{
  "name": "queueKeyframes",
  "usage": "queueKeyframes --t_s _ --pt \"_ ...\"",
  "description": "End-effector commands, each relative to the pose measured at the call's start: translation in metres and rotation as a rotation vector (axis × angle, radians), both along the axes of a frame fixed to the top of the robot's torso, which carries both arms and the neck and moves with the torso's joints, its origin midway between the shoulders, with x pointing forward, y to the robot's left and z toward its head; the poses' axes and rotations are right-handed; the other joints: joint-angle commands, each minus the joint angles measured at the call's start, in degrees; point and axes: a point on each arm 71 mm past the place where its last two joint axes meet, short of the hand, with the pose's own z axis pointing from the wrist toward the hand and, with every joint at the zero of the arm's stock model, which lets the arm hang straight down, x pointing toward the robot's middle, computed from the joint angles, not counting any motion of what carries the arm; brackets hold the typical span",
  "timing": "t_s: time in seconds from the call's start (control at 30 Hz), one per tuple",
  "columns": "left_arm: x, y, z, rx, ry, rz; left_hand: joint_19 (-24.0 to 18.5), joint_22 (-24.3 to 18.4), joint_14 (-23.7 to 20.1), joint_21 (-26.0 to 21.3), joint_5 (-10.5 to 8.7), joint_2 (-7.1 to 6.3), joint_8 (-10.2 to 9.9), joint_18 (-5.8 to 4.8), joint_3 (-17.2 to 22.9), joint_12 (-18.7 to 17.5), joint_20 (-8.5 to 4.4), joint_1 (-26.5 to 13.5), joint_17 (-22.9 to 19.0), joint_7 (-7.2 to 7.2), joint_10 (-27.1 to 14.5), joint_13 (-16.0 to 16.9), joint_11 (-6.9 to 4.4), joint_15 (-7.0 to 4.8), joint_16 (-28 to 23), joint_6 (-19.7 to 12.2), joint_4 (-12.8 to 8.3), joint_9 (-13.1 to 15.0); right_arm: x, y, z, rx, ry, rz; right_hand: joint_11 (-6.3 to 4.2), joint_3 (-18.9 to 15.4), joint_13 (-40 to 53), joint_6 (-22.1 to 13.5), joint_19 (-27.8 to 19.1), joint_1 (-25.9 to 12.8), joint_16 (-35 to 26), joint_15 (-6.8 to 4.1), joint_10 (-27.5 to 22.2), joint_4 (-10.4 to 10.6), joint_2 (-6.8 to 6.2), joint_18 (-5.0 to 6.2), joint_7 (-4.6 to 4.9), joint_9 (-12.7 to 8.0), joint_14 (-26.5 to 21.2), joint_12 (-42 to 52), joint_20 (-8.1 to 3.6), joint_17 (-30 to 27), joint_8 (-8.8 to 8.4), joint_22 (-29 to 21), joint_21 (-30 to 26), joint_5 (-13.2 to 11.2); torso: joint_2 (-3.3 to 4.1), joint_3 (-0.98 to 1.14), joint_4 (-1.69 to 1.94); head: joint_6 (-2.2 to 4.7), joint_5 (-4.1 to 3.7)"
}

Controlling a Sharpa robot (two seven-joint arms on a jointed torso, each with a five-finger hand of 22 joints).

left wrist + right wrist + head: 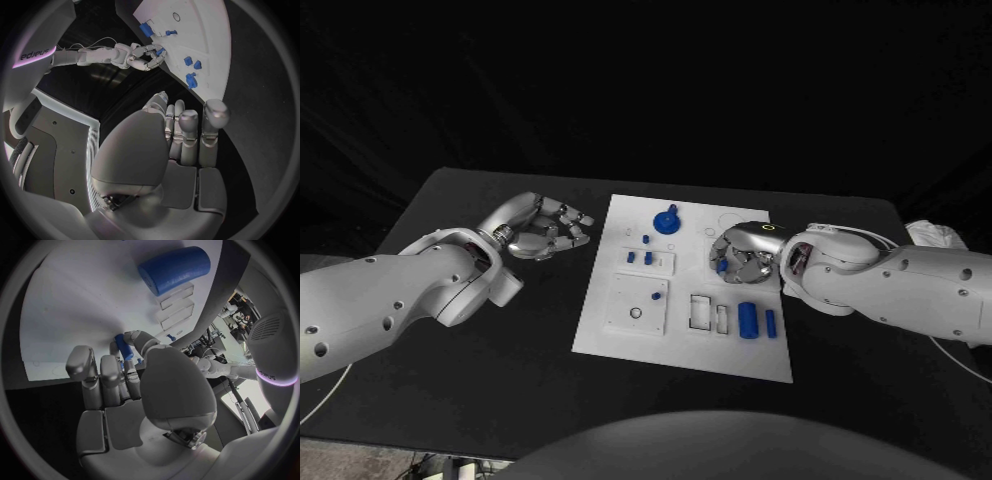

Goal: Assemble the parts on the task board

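Left robot hand (548,228): over the black bench (473,380), at about 9 o'clock from the white rectangular task board (625,345), just beside its left edge but not on it. Fingers curled loosely inward and close together; nothing between them in the head view or the left wrist view (181,135). Holds nothing.

Task board: lies flat at the middle of the bench, long axis running away from the robot. Near the 12 o'clock end, a blue knob-shaped part with a round base (668,218). Below it, toward board centre-left, a raised white oblong block carrying two small blue pegs (638,258), upright. At 7 o'clock on the board, a white square block with a ring-shaped hole (636,313) and a tiny blue dot beside it. To its right, two narrow rectangular slots (708,316). At 4 to 5 o'clock, a large blue cylinder (749,319) lying on its side, with a thinner blue pin (770,322) just beside it on the right, parallel.

Right robot hand (737,258): over the right half of the board, at about 2 o'clock from board centre. Fingers curled around a small blue cylindrical part (123,347), pinched at the fingertips; blue shows between the fingers in the head view too. The held part sits above the board surface; contact with the board cannot be judged.
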Motion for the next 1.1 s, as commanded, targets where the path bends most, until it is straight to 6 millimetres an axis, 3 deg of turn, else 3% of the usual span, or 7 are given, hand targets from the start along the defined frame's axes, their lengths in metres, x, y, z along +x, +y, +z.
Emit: queueKeyframes --t_s 0.03,0.3,0.6,0.9,1.1 --pt "-0.001 -0.002 0.000 -0.003 0.010 -0.017 -0.35 5.74 -0.29 -0.35 0.17 0.28 -0.20 0.63 0.32 0.22 -0.10 0.08 -0.11 0.21 -0.07 -0.07 -0.02 -0.05 -0.35 0.02 0.00 -0.03 -0.003 0.002 -0.001 0.017 -0.011 0.023 -2.30 -0.01 0.08 -0.48 -0.26 0.78 -0.07 -0.16 2.91 -0.45 0.52 0.22 0.14 0.69 0.10 0.28 -0.35 -0.17 0.58 7.35 0.34 -0.51 0.01 -0.05 -0.02 0.01 0.21" --pt "-0.001 -0.002 -0.001 -0.002 0.012 -0.016 -0.36 5.73 -0.33 -0.43 0.29 0.32 -0.19 0.64 0.46 0.24 -0.09 0.32 -0.18 0.27 -0.06 -0.09 -0.03 -0.05 -0.39 0.05 -0.03 -0.02 -0.009 0.007 0.008 0.064 -0.043 0.037 -2.71 -0.10 0.15 -0.12 -0.09 0.52 0.13 -0.44 4.39 -0.86 0.57 0.16 -0.13 2.36 0.60 0.79 -0.48 0.19 2.03 7.47 1.32 -0.92 -0.06 -0.06 -0.02 0.01 0.65" --pt "-0.001 -0.003 -0.003 -0.001 0.016 -0.017 -0.36 5.73 -0.37 -0.49 0.39 0.36 -0.20 0.64 0.59 0.26 -0.09 0.53 -0.29 0.31 -0.05 -0.11 -0.04 -0.06 -0.44 0.06 -0.04 -0.02 -0.008 0.021 0.042 0.103 -0.101 0.085 -2.86 -0.06 0.13 -0.05 0.01 0.52 0.25 -0.58 4.75 -1.02 0.55 0.13 -0.26 2.81 0.85 0.85 -0.57 0.40 2.38 7.51 1.65 -1.22 -0.07 -0.09 0.03 0.01 0.72" --pt "0.000 -0.005 -0.005 0.000 0.018 -0.019 -0.35 5.73 -0.37 -0.51 0.42 0.38 -0.20 0.65 0.65 0.27 -0.09 0.62 -0.29 0.33 -0.05 -0.12 -0.04 -0.07 -0.44 0.06 -0.04 -0.02 -0.014 0.062 0.059 0.128 -0.080 0.192 -2.93 0.09 0.07 -0.50 0.15 0.57 0.32 -0.65 4.96 -1.16 0.64 0.08 -0.26 3.07 1.05 0.82 -0.66 0.52 2.34 7.56 2.03 -1.92 -0.02 -0.10 -0.16 0.01 1.18" --pt "0.000 -0.007 -0.006 -0.001 0.016 -0.021 -0.33 5.74 -0.36 -0.49 0.45 0.41 -0.20 0.64 0.69 0.27 -0.09 0.66 -0.27 0.36 -0.06 -0.13 -0.04 -0.07 -0.43 0.06 -0.02 -0.02 -0.018 0.095 0.055 0.136 -0.042 0.266 -2.90 0.18 0.00 -0.81 0.07 0.51 0.33 -0.64 4.92 -1.20 0.73 0.09 -0.23 3.21 1.11 0.70 -0.68 0.53 2.25 7.53 2.04 -2.64 -0.10 -0.03 0.16 0.01 1.38"
